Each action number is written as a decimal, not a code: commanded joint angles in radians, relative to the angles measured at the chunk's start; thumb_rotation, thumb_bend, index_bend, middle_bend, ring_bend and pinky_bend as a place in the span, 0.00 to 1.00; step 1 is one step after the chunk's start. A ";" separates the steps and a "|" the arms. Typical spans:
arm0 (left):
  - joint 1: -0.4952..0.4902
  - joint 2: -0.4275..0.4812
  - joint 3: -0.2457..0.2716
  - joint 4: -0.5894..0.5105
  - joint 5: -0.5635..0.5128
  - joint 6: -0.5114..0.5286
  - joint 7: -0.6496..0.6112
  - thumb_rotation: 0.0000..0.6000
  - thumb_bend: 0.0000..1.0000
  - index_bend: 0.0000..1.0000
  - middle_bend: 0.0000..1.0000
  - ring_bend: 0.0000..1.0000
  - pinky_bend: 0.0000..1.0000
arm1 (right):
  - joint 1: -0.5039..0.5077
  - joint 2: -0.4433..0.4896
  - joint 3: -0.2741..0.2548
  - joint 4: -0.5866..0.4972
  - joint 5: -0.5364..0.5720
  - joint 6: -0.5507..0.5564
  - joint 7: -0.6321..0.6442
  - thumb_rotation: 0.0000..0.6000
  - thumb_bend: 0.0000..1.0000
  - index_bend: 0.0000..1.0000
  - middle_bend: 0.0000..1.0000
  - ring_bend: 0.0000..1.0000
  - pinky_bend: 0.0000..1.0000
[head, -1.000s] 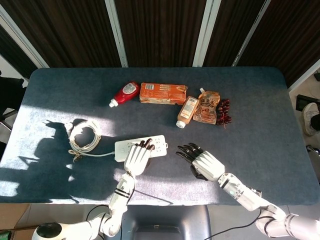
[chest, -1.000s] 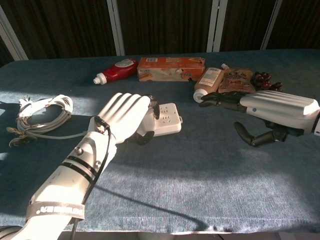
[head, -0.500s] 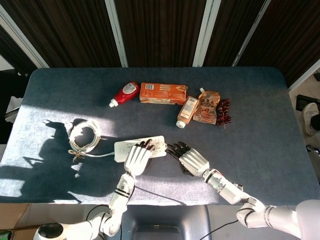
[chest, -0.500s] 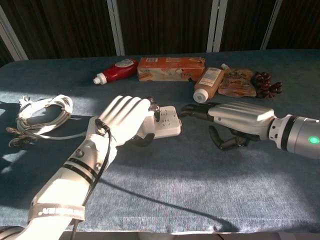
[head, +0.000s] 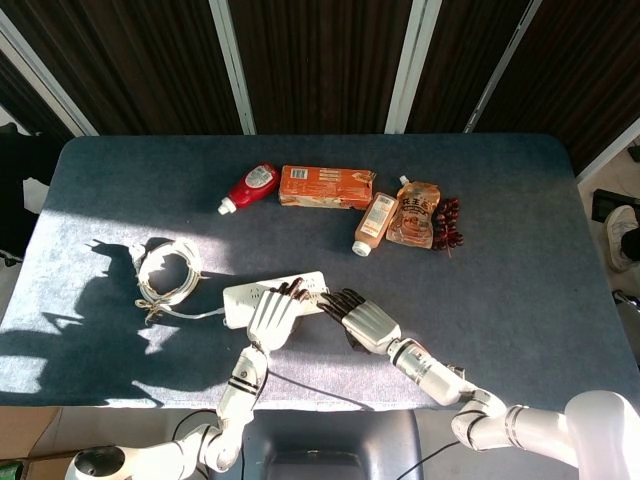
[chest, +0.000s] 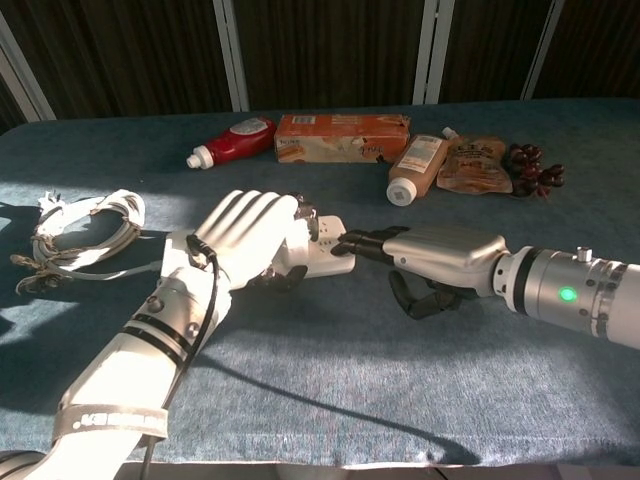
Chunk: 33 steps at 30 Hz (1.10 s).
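Dark slatted panels back a blue-grey counter (head: 520, 260) lit by slanting sun. Near its front edge lies a white power strip (head: 275, 297), its cord running left to a coiled white cable (head: 165, 272). The left hand (head: 274, 315) rests on the strip from the near side, palm down, its fingers (chest: 262, 208) and thumb closed around a white plug on it, dark tips reaching the far edge. The right hand (head: 362, 318) lies just beside the strip's right end, its dark fingers (chest: 357, 242) stretched out side by side and touching that end, the thumb curled underneath. Along the far side sit a red sauce bottle (head: 250, 187), an orange box (head: 326, 186), a small bottle (head: 375, 222), a spouted pouch (head: 415, 214) and some dark red dates (head: 449, 224).
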 joint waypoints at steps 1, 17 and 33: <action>0.002 0.001 0.001 0.000 0.001 0.002 -0.001 1.00 0.48 0.41 0.47 0.47 0.61 | 0.005 -0.009 -0.005 0.008 0.012 -0.009 -0.014 1.00 1.00 0.03 0.06 0.00 0.00; 0.008 0.025 0.009 -0.016 0.025 0.009 -0.092 1.00 0.50 0.42 0.47 0.47 0.61 | 0.021 -0.017 -0.014 -0.007 0.082 -0.043 -0.084 1.00 1.00 0.04 0.07 0.00 0.00; 0.029 0.184 -0.008 -0.222 0.092 0.109 -0.084 1.00 0.50 0.41 0.47 0.47 0.60 | 0.002 0.023 -0.003 -0.080 0.120 0.022 -0.126 1.00 1.00 0.00 0.06 0.00 0.00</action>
